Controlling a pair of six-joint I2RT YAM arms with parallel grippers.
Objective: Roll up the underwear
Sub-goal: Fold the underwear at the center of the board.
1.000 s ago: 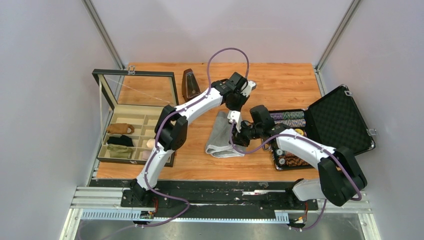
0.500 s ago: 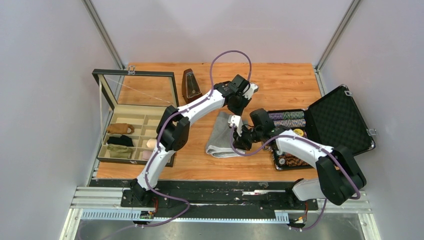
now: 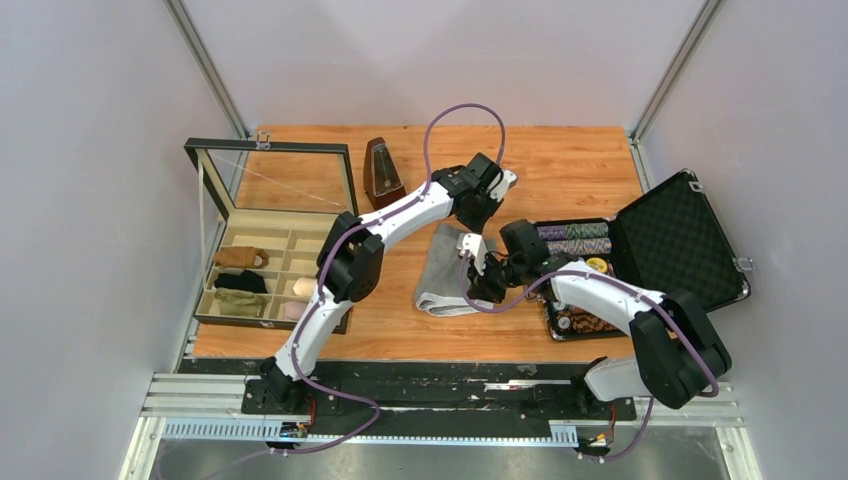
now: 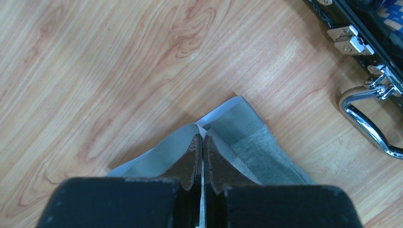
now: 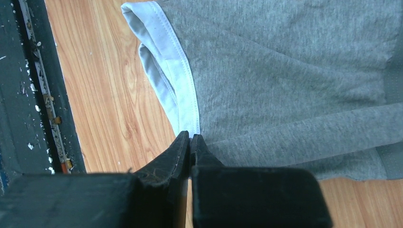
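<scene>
The grey underwear (image 3: 443, 272) with white trim lies folded lengthwise on the wooden table in the middle. My left gripper (image 3: 470, 243) is shut on its far right edge. In the left wrist view the fabric (image 4: 256, 145) tents up to the closed fingertips (image 4: 203, 138), with a thin white strip between them. My right gripper (image 3: 479, 291) is shut on the near right edge. In the right wrist view the fingertips (image 5: 190, 137) pinch the white trim (image 5: 183, 76) of the grey cloth (image 5: 294, 80).
An open black case (image 3: 670, 240) with poker chips (image 3: 575, 240) lies right of the underwear; its metal handle (image 4: 366, 121) is close to the left gripper. A metronome (image 3: 381, 170) stands at the back. A glass-lidded organiser box (image 3: 225, 300) with cloth rolls sits at the left.
Both grippers have lowered slightly, still holding the underwear's right edge. The left wrist has hardly moved sideways.
</scene>
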